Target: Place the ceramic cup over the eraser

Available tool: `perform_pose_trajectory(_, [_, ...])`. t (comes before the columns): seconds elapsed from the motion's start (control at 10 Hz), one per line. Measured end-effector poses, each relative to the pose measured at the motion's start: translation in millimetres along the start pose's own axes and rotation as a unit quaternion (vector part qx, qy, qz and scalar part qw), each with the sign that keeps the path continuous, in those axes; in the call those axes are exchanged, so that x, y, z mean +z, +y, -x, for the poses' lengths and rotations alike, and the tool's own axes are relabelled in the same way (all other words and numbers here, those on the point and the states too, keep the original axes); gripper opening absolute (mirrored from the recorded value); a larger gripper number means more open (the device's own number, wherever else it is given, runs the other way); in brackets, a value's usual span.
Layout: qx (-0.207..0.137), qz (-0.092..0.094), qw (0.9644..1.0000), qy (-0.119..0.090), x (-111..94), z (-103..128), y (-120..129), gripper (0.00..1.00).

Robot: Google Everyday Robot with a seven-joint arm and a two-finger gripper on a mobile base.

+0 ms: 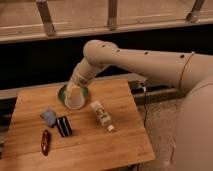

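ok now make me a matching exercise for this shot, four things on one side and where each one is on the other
1 ceramic cup
2 eraser
3 white bottle
4 dark-red object

a closest to the table's near edge
b held in the shut gripper, at the green bowl
c next to the blue-grey lump
d rightmost thing on the table in the picture

Pairs: 1-b, 2-c, 3-d, 4-a
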Motion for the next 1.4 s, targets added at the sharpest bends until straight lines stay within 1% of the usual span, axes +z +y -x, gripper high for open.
perform_pose_trajectory(0.1, [0.003,0.002,1.0000,-0.001,1,-2,0,0.00])
perform_pose_trajectory(0.2, [0.002,0.013,0.9999,0.003,3,-4,1,0.00])
perform_pose_trajectory(0.3, [-0.008,0.040,0.9991,0.008,16,0,6,0.00])
perform_pose_trajectory(0.4, [-0.018,0.052,0.9984,0.012,23,8,11,0.00])
perform_pose_trajectory(0.5, [-0.027,0.066,0.9972,0.021,27,18,16,0.00])
perform_pose_trajectory(0.6, [-0.028,0.072,0.9967,0.023,29,21,18,0.00])
perform_pose_trajectory(0.8, [-0.027,0.071,0.9968,0.025,28,17,17,0.00])
perform_pose_trajectory(1.1, [-0.036,0.075,0.9963,0.021,31,22,23,0.00])
perform_pose_trajectory(1.2, [-0.039,0.077,0.9961,0.020,33,25,27,0.00])
perform_pose_trajectory(1.4, [-0.052,0.087,0.9948,0.015,42,35,39,0.00])
